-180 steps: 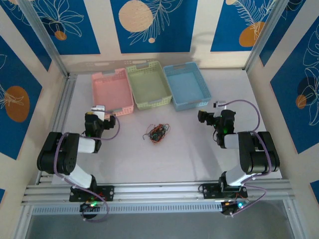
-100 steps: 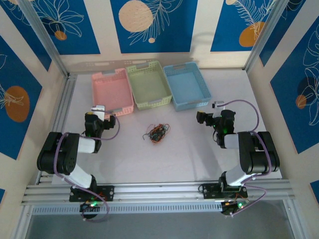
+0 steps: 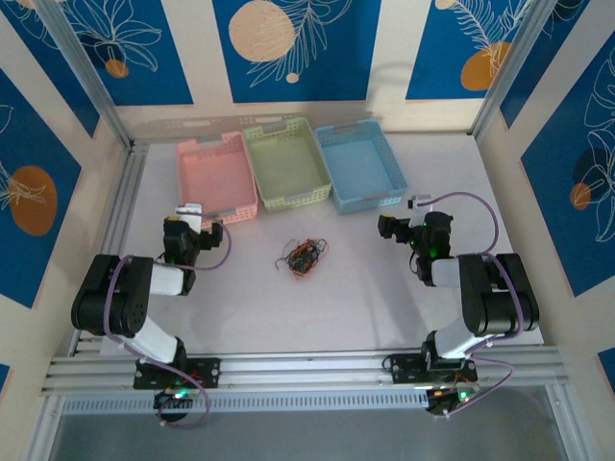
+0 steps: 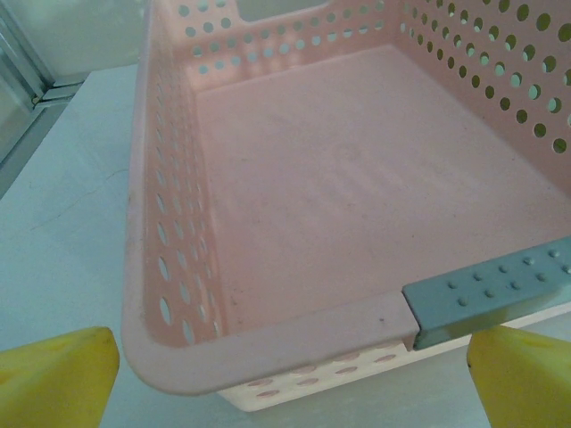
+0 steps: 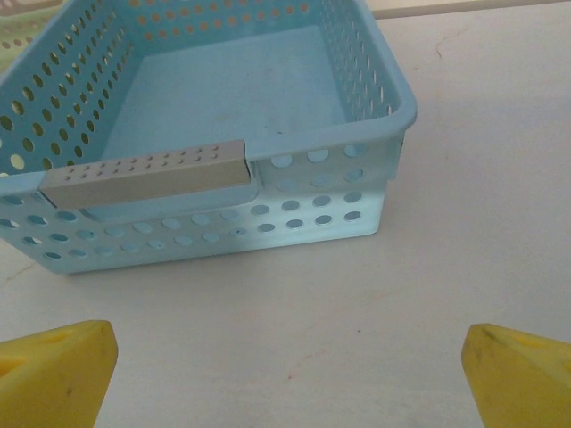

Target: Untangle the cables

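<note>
Black, red, orange and green cables [image 3: 303,256] lie in one knot on the middle of the counter [image 3: 365,298], untouched. Both the left end effector [image 4: 290,370] and the right end effector [image 5: 290,361] stand wide open and empty, well apart from it. The untangling seems not begun; next, one arm should reach the knot.

No legible text, label, brand or number: pink basket [image 3: 217,179], green basket [image 3: 286,163], blue basket [image 3: 358,165] unmarked, wall panels [image 3: 288,48] bear leaf-and-circle prints only.
</note>
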You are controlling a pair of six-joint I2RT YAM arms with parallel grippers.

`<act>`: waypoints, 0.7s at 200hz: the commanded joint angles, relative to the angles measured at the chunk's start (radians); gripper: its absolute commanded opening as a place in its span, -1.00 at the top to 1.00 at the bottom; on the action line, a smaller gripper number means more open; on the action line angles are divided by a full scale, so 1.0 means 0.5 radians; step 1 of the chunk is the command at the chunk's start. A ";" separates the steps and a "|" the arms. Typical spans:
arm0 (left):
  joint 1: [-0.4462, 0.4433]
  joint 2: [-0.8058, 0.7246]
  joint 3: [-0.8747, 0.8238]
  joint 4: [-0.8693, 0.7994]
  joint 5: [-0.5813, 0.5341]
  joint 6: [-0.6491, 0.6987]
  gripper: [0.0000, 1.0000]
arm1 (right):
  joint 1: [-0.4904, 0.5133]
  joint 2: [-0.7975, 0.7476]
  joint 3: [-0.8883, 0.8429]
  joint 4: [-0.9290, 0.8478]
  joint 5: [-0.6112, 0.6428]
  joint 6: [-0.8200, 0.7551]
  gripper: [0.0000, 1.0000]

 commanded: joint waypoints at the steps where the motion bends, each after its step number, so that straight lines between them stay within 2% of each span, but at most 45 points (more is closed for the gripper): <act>1: -0.012 -0.024 -0.013 0.058 -0.016 -0.030 -1.00 | -0.012 -0.013 0.022 0.013 -0.020 -0.034 -0.98; 107: -0.010 -0.024 -0.008 0.047 -0.006 -0.033 -1.00 | -0.060 -0.010 0.037 -0.015 -0.120 -0.009 -0.98; 125: -0.012 -0.028 -0.020 0.071 -0.019 -0.030 -1.00 | -0.022 -0.016 0.028 0.003 -0.033 -0.026 -0.98; 140: -0.040 -0.100 -0.132 0.247 -0.054 -0.001 -1.00 | 0.046 -0.067 0.016 0.001 0.224 -0.008 -0.98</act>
